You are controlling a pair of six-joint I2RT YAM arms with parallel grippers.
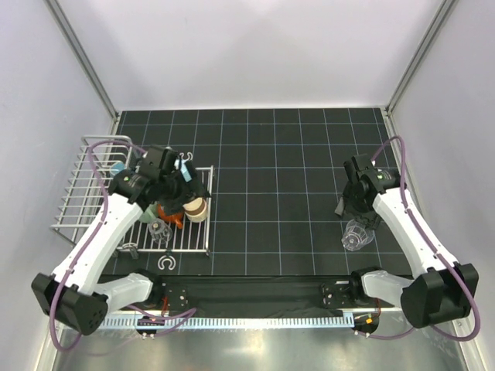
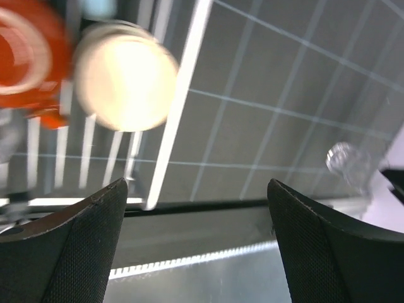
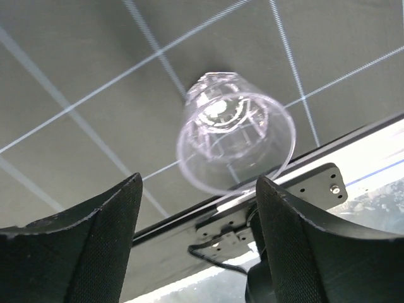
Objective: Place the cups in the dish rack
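Observation:
The dish rack (image 1: 85, 189) stands at the left, its raised basket far left and its flat slatted part (image 1: 203, 232) to the right. An orange cup (image 1: 167, 213), a cup with a cream inside (image 1: 196, 208) and a clear cup (image 1: 160, 230) are on the slats. My left gripper (image 1: 186, 190) hangs open and empty above them. In the left wrist view the gripper (image 2: 196, 252) sits near the orange cup (image 2: 25, 57) and the cream cup (image 2: 126, 76). My right gripper (image 1: 354, 215) is open just above a clear cup (image 1: 356, 236), which shows between the fingers (image 3: 237, 136).
A pale blue-green cup (image 1: 116, 166) sits in the basket part behind the left arm. A white ring-shaped thing (image 1: 164, 263) lies on the mat in front of the rack. White walls close in the table on three sides.

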